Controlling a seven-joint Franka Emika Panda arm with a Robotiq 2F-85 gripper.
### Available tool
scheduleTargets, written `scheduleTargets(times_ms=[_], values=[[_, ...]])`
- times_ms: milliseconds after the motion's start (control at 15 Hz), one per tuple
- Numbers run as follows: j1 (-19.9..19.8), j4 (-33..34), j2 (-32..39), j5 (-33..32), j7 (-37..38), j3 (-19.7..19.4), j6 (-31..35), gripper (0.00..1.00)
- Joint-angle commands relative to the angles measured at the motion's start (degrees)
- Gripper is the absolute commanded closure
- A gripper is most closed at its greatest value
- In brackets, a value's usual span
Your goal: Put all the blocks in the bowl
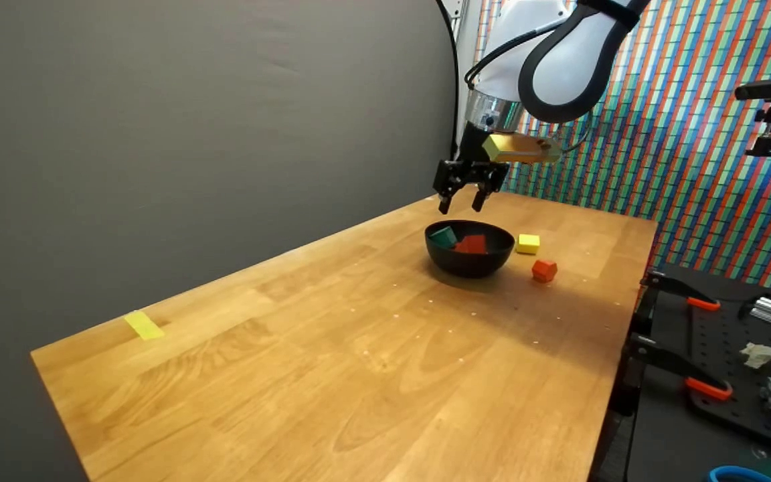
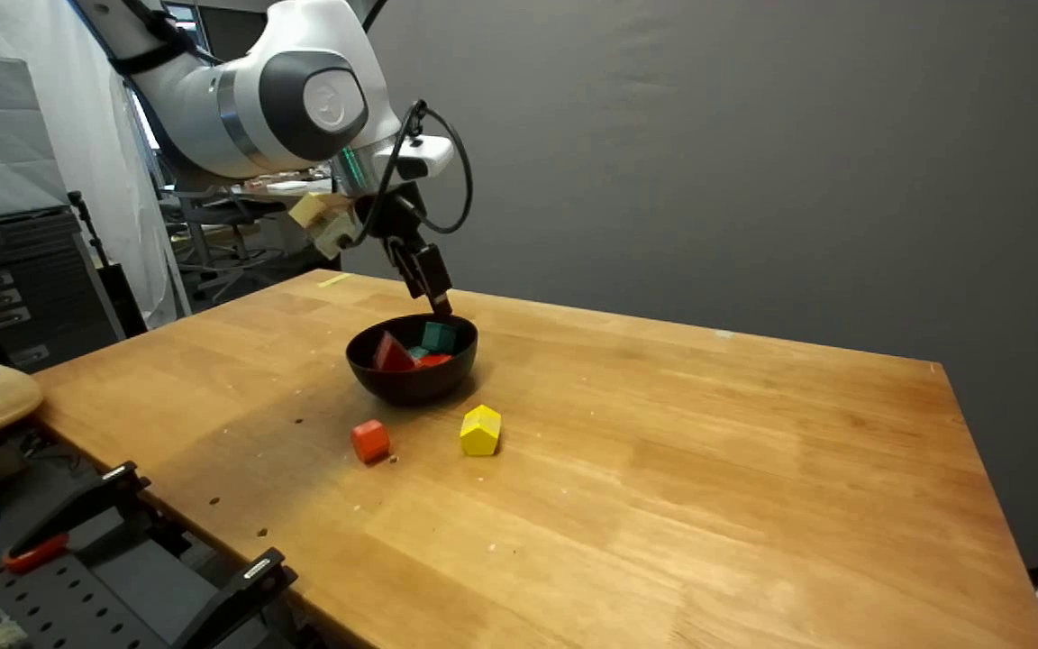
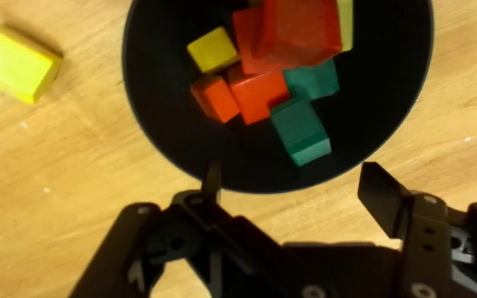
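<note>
A round, shallow, glossy black bowl [image 1: 466, 268] stands upright on a light-brown wooden table [image 1: 292, 388]. In the wrist view it holds a large red block [image 3: 300, 31] on the far side, which partly covers what lies under it; a pale yellow block [image 3: 346, 27], mostly hidden, just to its right; a small yellow block [image 3: 213, 50] to its left; a small orange-red block [image 3: 218, 99] with a wider orange-red block [image 3: 261, 97] just to its right; and a dark teal block [image 3: 315, 80] with a longer teal block [image 3: 300, 128] on its near side. In an exterior view, a bright yellow five-sided block [image 2: 480, 431] rests on the table to the near right of the bowl and an orange many-sided block [image 2: 370, 442] to the near left, each apart from the bowl and from the other. The black two-fingered gripper [image 1: 460, 206] hangs near the bowl's far rim, its fingers [image 3: 381, 198] spread wide, with wood and rim showing between them in the wrist view. A flat yellow strip [image 1: 144, 325] lies by the table's left edge, well apart from the bowl
</note>
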Motion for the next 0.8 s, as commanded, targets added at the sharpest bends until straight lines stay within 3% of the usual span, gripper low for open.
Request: scheduleTargets(times_ms=[0,67,200,267,400,667,733], values=[[-1.2,-6.4,-12.0,-4.2,-9.6,-1.3,-1.1,0.00],[-4.2,-8.8,-14.8,-0.8,-15.4,2.4,-1.9,0.00],[-5.2,-13.3,-20.5,2.6,-23.4,4.4,-2.4,0.00],[-3.3,-7.1,-12.1,-0.4,-16.2,1.7,-1.1,0.00],[-3.5,-8.8,-14.4,0.1,-17.2,2.1,-1.5,0.00],[-3.7,-8.1,-11.8,-2.3,-15.7,1.5,-5.0,0.00],[-6.1,-8.6,-11.8,-2.6,-15.9,3.3,-7.3,0.00]])
